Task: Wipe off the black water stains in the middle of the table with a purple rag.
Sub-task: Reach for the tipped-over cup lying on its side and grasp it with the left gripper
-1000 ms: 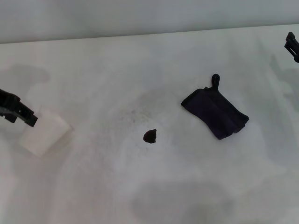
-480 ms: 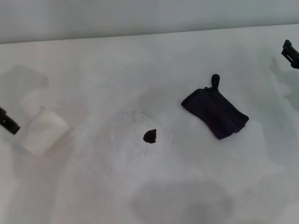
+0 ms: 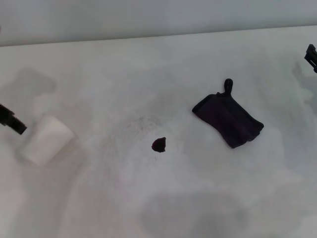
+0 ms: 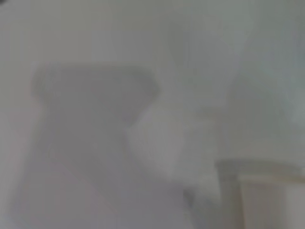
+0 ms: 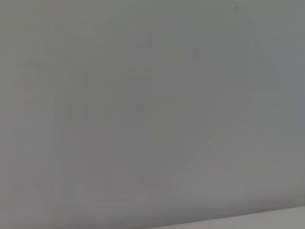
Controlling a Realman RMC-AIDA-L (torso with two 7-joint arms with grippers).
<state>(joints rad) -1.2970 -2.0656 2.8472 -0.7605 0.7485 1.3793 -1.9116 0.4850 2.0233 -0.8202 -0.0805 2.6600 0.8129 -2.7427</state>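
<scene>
The purple rag [image 3: 228, 119] lies folded on the white table [image 3: 148, 64], right of centre in the head view, its loop tab pointing to the far side. The black water stains [image 3: 158, 144] show as one small dark blot near the middle, with faint grey speckles beyond it. Only a tip of my left gripper [image 3: 12, 120] shows at the left edge, beside a white block. A tip of my right gripper [image 3: 311, 55] shows at the right edge, well away from the rag. Neither wrist view shows the rag or the blot.
A white block [image 3: 45, 139] lies on the table at the left, just right of the left gripper; the left wrist view shows the white block [image 4: 271, 200] in one corner. A pale wall [image 3: 148, 17] runs along the table's far edge.
My left gripper drew back toward the left edge, off the white block, and sank a little. The right gripper shifted slightly at the right edge. Rag and blot have not moved.
</scene>
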